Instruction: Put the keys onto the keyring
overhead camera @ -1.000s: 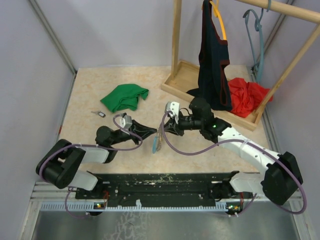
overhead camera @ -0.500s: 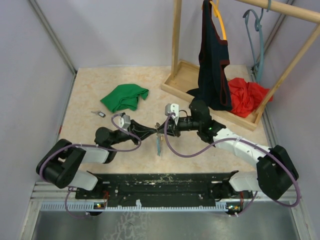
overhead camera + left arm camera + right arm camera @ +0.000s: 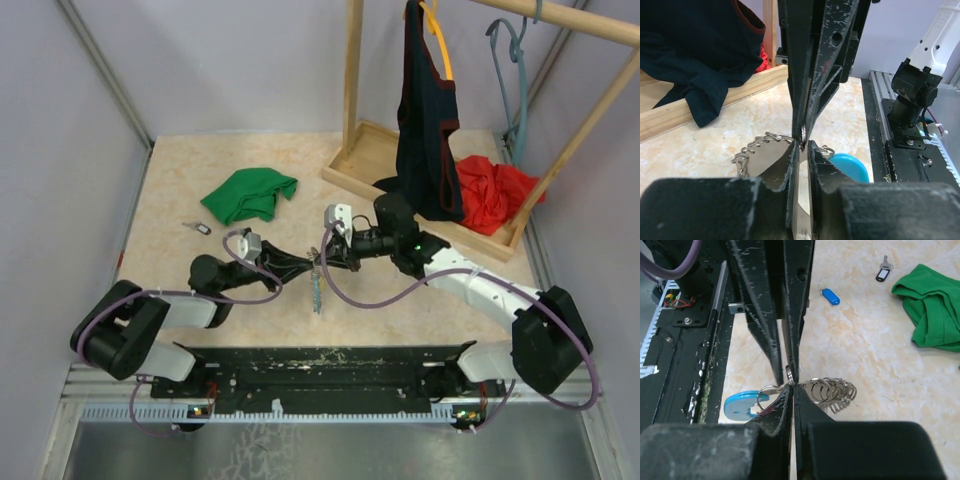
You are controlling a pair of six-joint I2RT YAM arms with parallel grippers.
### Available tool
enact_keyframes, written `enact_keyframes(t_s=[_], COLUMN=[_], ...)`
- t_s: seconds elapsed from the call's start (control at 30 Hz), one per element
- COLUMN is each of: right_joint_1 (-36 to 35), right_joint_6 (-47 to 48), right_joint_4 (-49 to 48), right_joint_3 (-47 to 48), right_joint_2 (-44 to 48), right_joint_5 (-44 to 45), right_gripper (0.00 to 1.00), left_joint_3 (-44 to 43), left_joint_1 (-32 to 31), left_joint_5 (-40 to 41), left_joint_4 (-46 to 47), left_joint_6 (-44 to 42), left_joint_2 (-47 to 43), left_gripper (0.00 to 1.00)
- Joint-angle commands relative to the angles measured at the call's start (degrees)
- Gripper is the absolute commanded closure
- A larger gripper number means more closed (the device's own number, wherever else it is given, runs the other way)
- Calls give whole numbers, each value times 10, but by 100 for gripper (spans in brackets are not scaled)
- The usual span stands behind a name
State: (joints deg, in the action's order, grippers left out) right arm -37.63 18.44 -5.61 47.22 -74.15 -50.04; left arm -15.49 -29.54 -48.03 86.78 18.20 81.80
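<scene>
The keyring is a chain of silvery rings (image 3: 832, 389) with a light blue tag (image 3: 742, 405). It hangs between both grippers above the table and shows in the top view (image 3: 317, 290) and in the left wrist view (image 3: 760, 142), with the tag (image 3: 850, 166) beside it. My left gripper (image 3: 308, 265) and right gripper (image 3: 324, 262) meet tip to tip. The right one is shut on, and the left one slightly open around, one ring of the chain (image 3: 803, 134), which stands edge-on (image 3: 789, 375). A blue-headed key (image 3: 830, 296) and a dark-headed key (image 3: 882, 274) lie on the table. The dark one also shows in the top view (image 3: 198, 228).
A green cloth (image 3: 250, 193) lies at the back left and also shows in the right wrist view (image 3: 935, 310). A wooden clothes rack (image 3: 352, 90) stands at the back right with a dark garment (image 3: 425, 130) hanging and a red cloth (image 3: 495, 190) on its base.
The right gripper and the left gripper have barely moved. Their tips still meet on the ring. The blue tag has swung edge-on.
</scene>
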Motion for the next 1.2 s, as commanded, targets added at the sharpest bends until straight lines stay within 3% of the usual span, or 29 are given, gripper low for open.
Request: enact_keyframes(t_s=[0.0, 0.23, 0.37, 1.17], right_joint_1=[-2, -65, -88, -149], right_joint_6=[81, 157, 162, 173], right_joint_4=[147, 433, 527, 551], right_joint_3=[101, 271, 346, 405], right_joint_2=[-12, -97, -142, -173], right_joint_5=[19, 199, 269, 332], right_gripper=[100, 100, 100, 100], left_joint_3=[6, 0, -1, -22], left_joint_1=[1, 3, 4, -7], left_joint_5=[6, 27, 37, -20], left_joint_4=[-48, -166, -195, -189], left_joint_6=[-61, -136, -157, -143], left_joint_2=[-37, -78, -81, -65], left_gripper=[78, 65, 64, 67])
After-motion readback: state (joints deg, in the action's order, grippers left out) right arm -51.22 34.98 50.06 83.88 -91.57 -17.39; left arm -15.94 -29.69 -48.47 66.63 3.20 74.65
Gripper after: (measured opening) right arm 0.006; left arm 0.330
